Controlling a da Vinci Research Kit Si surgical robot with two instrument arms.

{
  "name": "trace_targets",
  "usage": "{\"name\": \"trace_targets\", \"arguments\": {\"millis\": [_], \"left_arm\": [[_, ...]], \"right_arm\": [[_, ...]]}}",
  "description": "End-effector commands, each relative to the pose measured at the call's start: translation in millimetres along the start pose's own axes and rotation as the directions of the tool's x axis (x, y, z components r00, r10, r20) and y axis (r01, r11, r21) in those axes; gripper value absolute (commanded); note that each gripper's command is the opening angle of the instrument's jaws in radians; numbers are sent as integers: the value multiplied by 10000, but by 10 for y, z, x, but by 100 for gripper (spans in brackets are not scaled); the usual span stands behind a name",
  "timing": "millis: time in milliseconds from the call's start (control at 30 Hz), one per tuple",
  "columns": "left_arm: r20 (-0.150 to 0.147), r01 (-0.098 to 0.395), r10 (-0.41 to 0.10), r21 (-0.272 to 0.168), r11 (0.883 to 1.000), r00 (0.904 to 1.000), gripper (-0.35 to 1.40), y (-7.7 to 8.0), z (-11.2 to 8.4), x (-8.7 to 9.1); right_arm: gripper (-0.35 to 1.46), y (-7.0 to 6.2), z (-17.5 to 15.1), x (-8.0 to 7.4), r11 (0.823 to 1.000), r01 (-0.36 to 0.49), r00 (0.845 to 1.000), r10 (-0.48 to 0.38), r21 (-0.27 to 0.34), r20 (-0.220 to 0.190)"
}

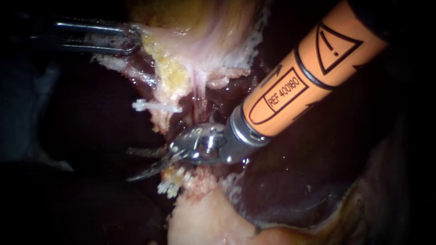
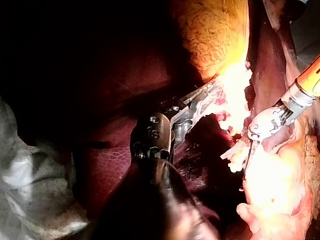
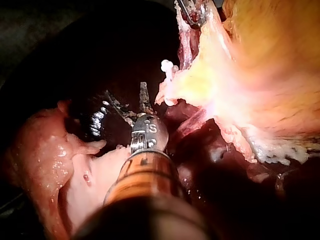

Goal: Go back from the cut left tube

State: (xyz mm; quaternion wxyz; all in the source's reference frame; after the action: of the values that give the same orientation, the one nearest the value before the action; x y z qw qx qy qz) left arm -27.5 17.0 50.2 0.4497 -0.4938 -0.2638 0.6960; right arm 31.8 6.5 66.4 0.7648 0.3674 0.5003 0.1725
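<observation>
Nearest, right instrument (image 1: 129, 164) with blades spread apart, gripping nothing, just beside cut tube (image 1: 160, 121), between its clipped stumps. Beyond, white clip (image 1: 156, 106) on upper stump. Farthest, left instrument (image 1: 132, 38) with jaws clamped on pale tissue (image 1: 200, 50). Dark liver (image 1: 91, 118) behind.

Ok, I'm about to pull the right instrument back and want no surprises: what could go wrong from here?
1. The right instrument has its blades open beside the white clips on the lower stump; withdrawing like that could snag them.
2. The blades lie close to the liver, so a sideways drift might nick it.
3. The left instrument holds pale tissue taut; if it slips, tissue could swing into the blades.
</observation>
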Motion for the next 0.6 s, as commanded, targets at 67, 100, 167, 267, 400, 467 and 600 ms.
{"name": "trace_targets", "arguments": {"millis": [67,100,167,267,400,467,600], "left_arm": [[2,-1,1,-2,10000,10000,-35,0,0,0],[2,-1,1,-2,10000,10000,-35,0,0,0],[1,-2,2,-2,10000,10000,-35,0,0,0],[2,-5,5,-3,10000,10000,-35,-1,0,0],[3,-6,6,-5,10000,10000,-35,-1,0,-1],[3,-7,7,-5,10000,10000,-35,-1,-1,-1],[2,-8,8,-4,10000,10000,-35,-1,-1,-1]], "right_arm": [[143,-8,-14,0,9982,442,9990,-442,-413,-6],[143,-13,-24,1,9955,714,9974,-718,-615,-44],[143,-21,-41,2,9869,1233,9922,-1244,-1040,-49],[143,-33,-71,2,9654,1927,9806,-1958,-1759,-4],[143,-43,-110,-2,9385,2601,9653,-2581,-2269,391],[143,-47,-129,-6,9240,2931,9557,-2757,-2455,1034],[143,-51,-160,-17,9006,3376,9327,-2807,-2739,2265]]}}
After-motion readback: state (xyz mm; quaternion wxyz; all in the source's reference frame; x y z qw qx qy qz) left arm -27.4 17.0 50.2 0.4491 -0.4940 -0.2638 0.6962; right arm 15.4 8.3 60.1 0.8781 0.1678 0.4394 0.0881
